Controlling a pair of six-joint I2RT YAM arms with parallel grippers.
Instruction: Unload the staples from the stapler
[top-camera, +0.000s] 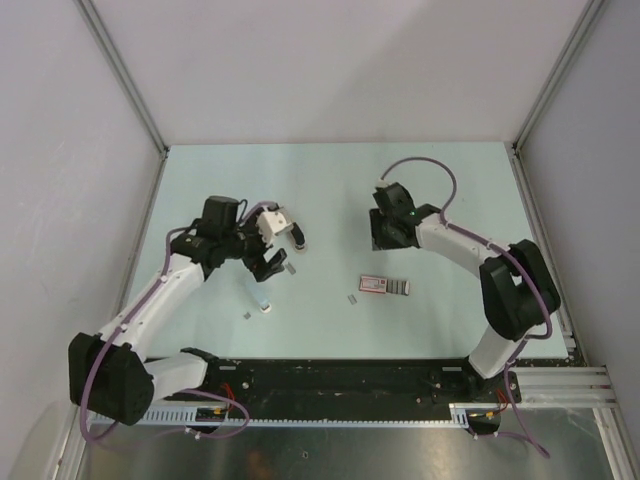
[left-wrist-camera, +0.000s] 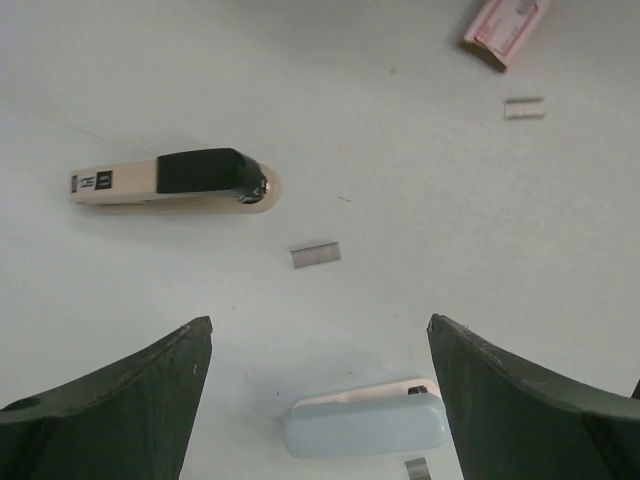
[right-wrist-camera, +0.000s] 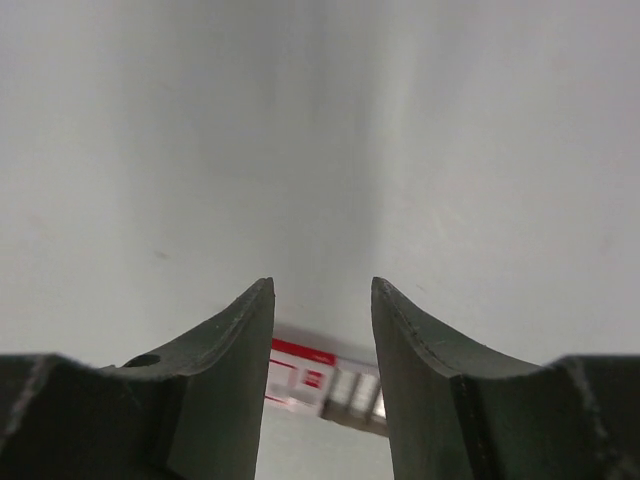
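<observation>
Three short silver strips of staples (left-wrist-camera: 316, 255) lie loose on the pale table (left-wrist-camera: 420, 200) in the left wrist view. One is just beyond the fingertips, level with the gap between them. One is far ahead on the right finger's side. The third, partly cut off by the frame edge, is close inside the right finger.

The left gripper (left-wrist-camera: 318, 320) hovers above the table with its fingers spread wide and nothing between them. The stapler (left-wrist-camera: 175, 180), cream with a black top, lies flat on the table well ahead of the left finger, apart from every strip. A pale blue translucent piece (left-wrist-camera: 365, 425), backed by a white part, rests in the gap between the fingers, nearer the right one. A pink-and-white box (left-wrist-camera: 505, 25) sits farthest ahead on the right.

The right gripper (right-wrist-camera: 321, 285) hangs with its fingers a little apart, gripping nothing. The same box shows below it, between the two fingers.
</observation>
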